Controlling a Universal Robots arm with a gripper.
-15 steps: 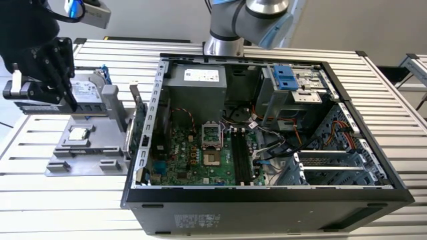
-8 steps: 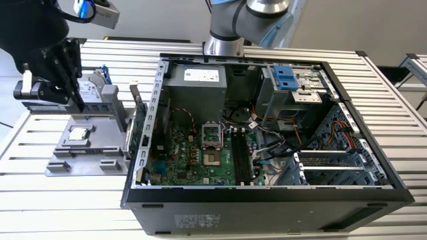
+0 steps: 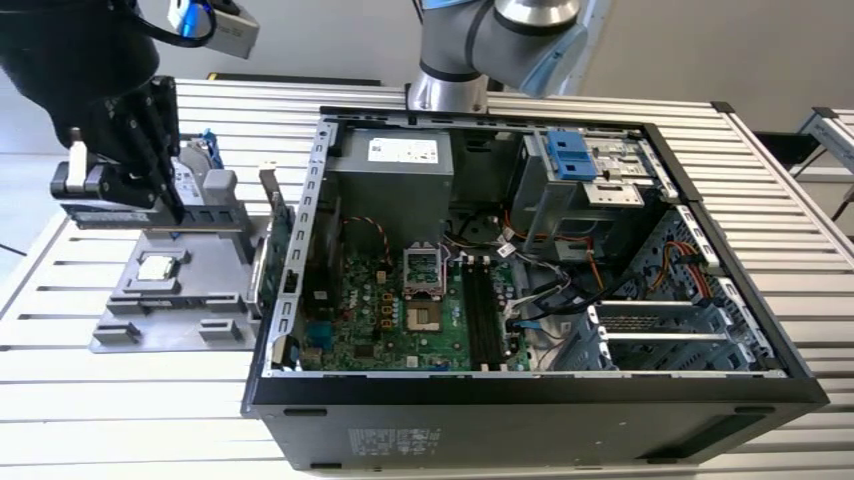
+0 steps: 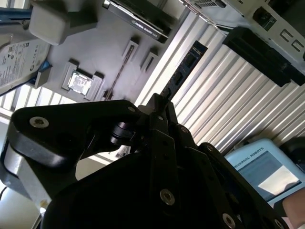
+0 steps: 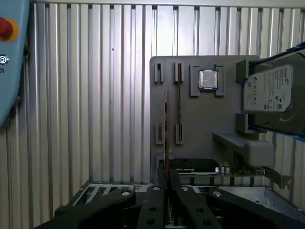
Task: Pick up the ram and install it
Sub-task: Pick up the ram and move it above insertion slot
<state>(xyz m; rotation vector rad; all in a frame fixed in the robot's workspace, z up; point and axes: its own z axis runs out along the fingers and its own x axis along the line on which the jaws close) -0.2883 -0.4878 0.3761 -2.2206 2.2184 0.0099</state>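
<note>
In the upper left of the exterior view, the gripper [image 3: 144, 205] was clenched on the ram stick [image 3: 104, 215]. The stick lay roughly level in its grasp, above the grey holder [image 3: 160, 320] that sat on the slatted table [image 3: 80, 420].

In both wrist views the stick jutted out from between the two black fingers. The first wrist view showed it edge-on as a thin line [image 5: 166, 129] running from the gripper [image 5: 167, 175] over the holder [image 5: 200, 119], just beside a second ram stick standing in it. In the second wrist view it was a dark strip with chips [image 4: 183, 71] leaving the gripper [image 4: 159, 102].

A square processor chip [image 5: 208, 79] sat in a pocket of the holder. A hard drive [image 5: 271, 95] in a blue frame rested at the holder's edge.

The open computer case [image 3: 534, 395] took up the centre and right of the exterior view. Its green motherboard [image 3: 380, 320] faced up inside. The long black memory slots [image 3: 483, 310] on the board were well apart from the held stick.
</note>
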